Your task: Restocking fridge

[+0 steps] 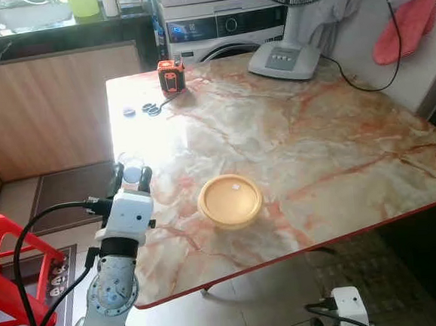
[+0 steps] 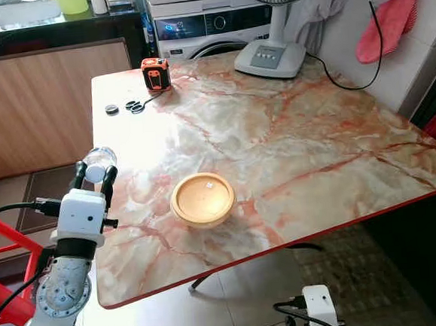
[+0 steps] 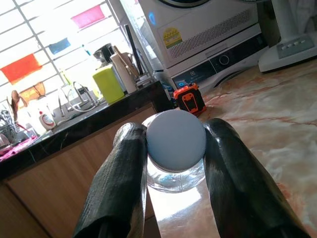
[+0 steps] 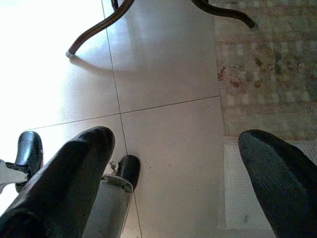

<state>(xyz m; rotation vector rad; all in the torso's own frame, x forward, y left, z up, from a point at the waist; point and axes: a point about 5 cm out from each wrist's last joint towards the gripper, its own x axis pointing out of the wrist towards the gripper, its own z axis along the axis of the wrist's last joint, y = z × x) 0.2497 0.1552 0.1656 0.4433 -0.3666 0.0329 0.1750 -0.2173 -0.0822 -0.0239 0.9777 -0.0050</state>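
A broad table (image 1: pixel 329 131) with a glossy cream marble-look top veined in rust and a thin red edge carries the things. At its far side stands the grey base of a fan (image 1: pixel 285 58), with a white washing machine (image 1: pixel 222 27) behind it. The silver left arm rises at the table's near left corner, its forearm upright and wrist bent forward over the edge. The left claw (image 3: pixel 176 148) is clenched on a clear plastic bottle (image 3: pixel 176 173), its two black fingers (image 3: pixel 121 183) pressed against either side of the neck just below the round, pale blue ribbed cap (image 3: pixel 176 140); the bottle is held above the table's left edge. A round, shallow tan bowl (image 1: pixel 230 200) with a smooth rim sits near the front edge, to the right of the bottle and apart from it. A small orange-and-black tape measure (image 1: pixel 171 75) stands at the far left corner. The right claw (image 4: pixel 183 163) hangs low over the pale floor tiles (image 4: pixel 168 74), its fingers spread wide and holding nothing.
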